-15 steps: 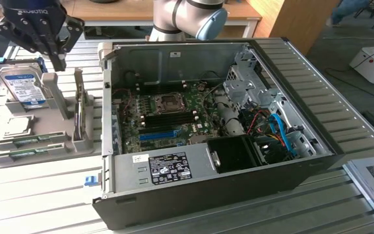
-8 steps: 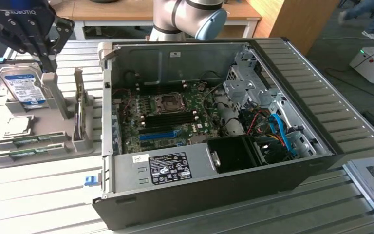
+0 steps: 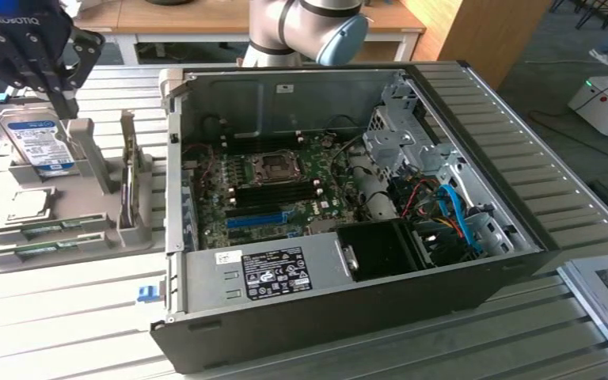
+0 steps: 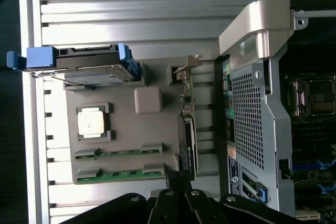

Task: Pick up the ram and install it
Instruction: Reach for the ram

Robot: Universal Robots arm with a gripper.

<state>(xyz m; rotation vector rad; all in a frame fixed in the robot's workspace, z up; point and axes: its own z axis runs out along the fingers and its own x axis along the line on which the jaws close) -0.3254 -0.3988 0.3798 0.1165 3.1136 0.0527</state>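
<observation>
– Grey metal slats come first: the table (image 3: 61,340), and a small blue latch on the back of the computer case (image 3: 315,324).
– And the case itself?
– It lies on its side with the top open. Its dark outer wall is nearest, then the power supply (image 3: 272,269) with its label. Further in is the motherboard (image 3: 272,194), with a blue slot (image 3: 256,219) and then the processor socket (image 3: 275,165).
– Where is the ram?
– On the exterior view's left, in the grey holder (image 3: 140,229) that stands beside the case. Two green sticks lie flat in its nearest grooves: the nearer ram stick (image 3: 45,252), and the second ram stick (image 3: 51,228) just behind it. Both lie apart from the gripper.
– What is beyond them?
– A square processor chip (image 3: 29,206), then a hard drive (image 3: 42,142) standing upright. An expansion card (image 3: 127,170) stands on edge along the side of the holder that faces the case.
– And the pincer?
– The gripper (image 3: 63,95) hangs high over the holder, by the expansion card. In the wrist view its fingers (image 4: 163,205) are drawn together with nothing between them, so it is empty.
– Farthest back?
– The arm (image 3: 304,28), its pale joint behind the case, and a wooden desk (image 3: 177,20).
</observation>
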